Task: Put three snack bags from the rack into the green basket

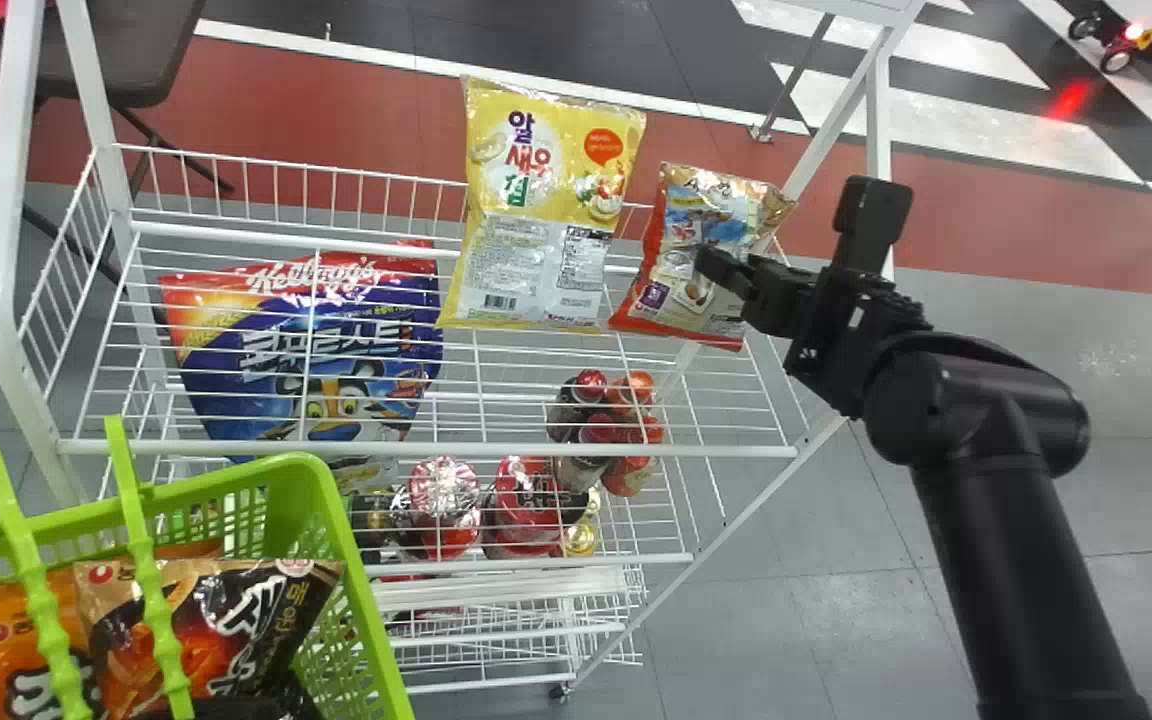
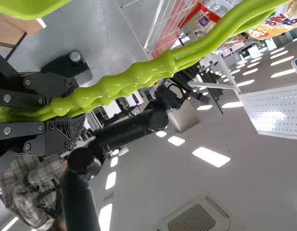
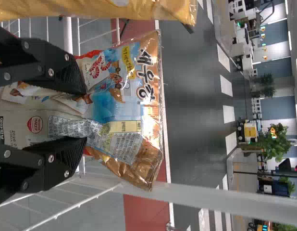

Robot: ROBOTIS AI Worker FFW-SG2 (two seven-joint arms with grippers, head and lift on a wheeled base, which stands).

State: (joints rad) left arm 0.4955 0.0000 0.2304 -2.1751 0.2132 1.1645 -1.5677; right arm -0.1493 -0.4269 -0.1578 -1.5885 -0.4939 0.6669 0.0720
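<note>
Right pincer (image 3: 85,114) pinches the prawn-pictured snack bag (image 3: 119,108) between its fingers, right of centre in the head view's upper half, beside the white rack (image 1: 416,449). The bag's film is slick and puffy, so a light hold may slip and a hard one burst it. Swinging toward lower left could knock the yellow snack bag (image 1: 536,190) or catch the green basket (image 1: 354,560)'s handles (image 2: 134,77), clamped in the left pincer (image 2: 71,110); two packs inside could make this one perch high.
</note>
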